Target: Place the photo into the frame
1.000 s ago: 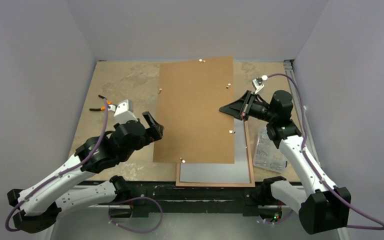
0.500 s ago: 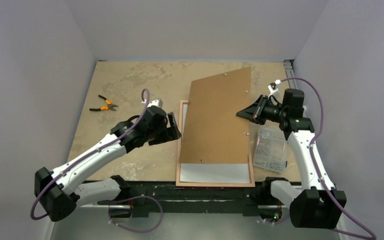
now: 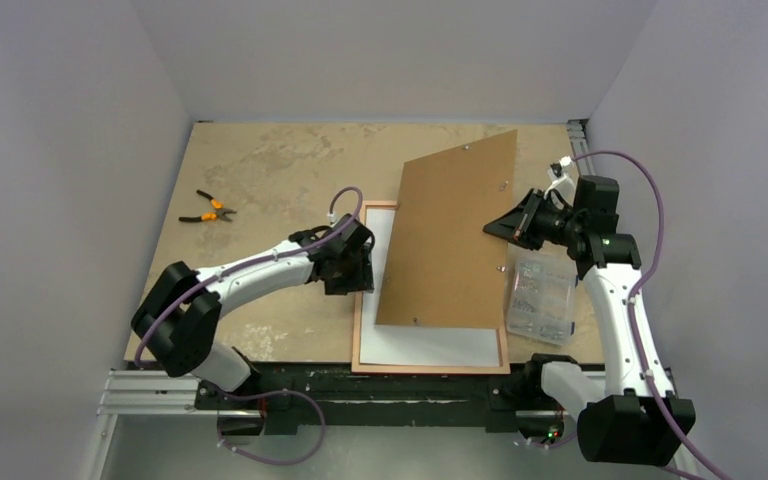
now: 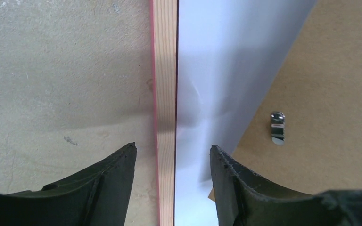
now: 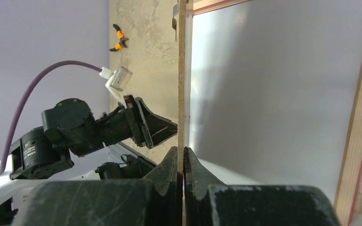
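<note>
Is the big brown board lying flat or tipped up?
Tipped up. The right claw pinches one edge of the brown board and holds that side high above the frame underneath.

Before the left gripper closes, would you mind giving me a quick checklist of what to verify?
1. The right gripper is clamped on the edge of the backing board: ok.
2. The backing board leaves the left rail of the frame uncovered: ok.
3. The left gripper has its open jaws either side of that rail: ok.
4. The photo, white back up, lies flat inside the frame: cannot tell.
5. The pliers lie well away from the frame: ok.
</note>
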